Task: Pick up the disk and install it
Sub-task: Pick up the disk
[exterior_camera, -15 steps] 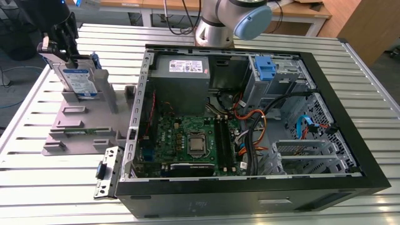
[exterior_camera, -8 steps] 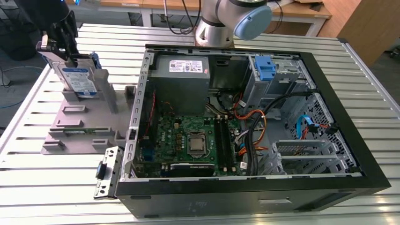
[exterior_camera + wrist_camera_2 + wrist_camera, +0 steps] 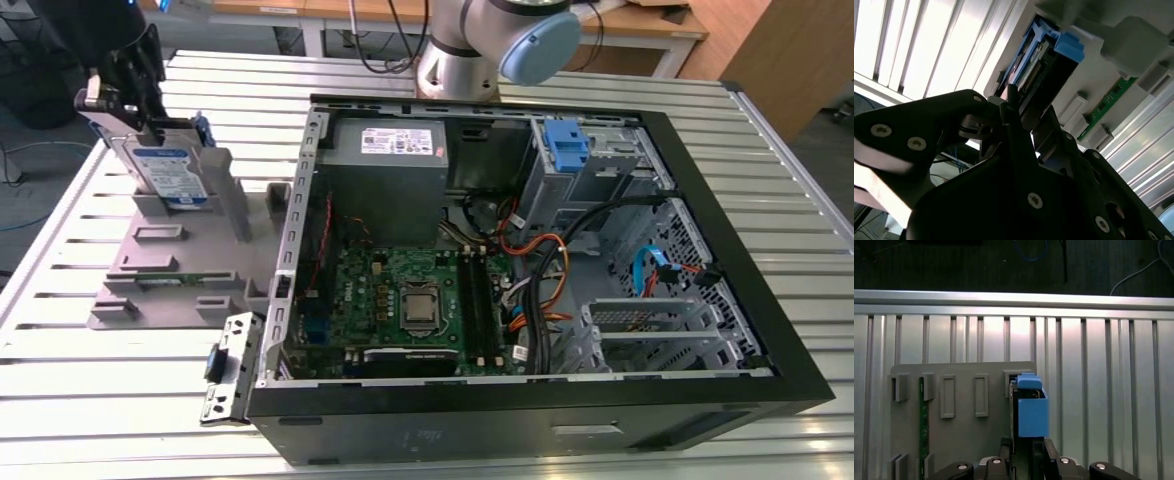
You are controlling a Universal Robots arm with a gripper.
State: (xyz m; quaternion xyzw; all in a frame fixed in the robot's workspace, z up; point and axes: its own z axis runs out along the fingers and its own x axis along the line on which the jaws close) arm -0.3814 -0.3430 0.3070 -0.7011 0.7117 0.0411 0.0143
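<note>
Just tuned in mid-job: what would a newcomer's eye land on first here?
The open computer case dominates the exterior view's centre and right, its green motherboard exposed. At the exterior view's left, the disk stands upright in a grey fixture, with the gripper at its top end.

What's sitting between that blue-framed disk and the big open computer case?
In the exterior view, the upright slot walls of the grey holder stand between the disk and the computer case; nothing loose lies there.

slatted alu table [image 3: 80, 400] | grey parts fixture [image 3: 120, 310] ext. view's left | open PC case [image 3: 534, 420] beside, right
</note>
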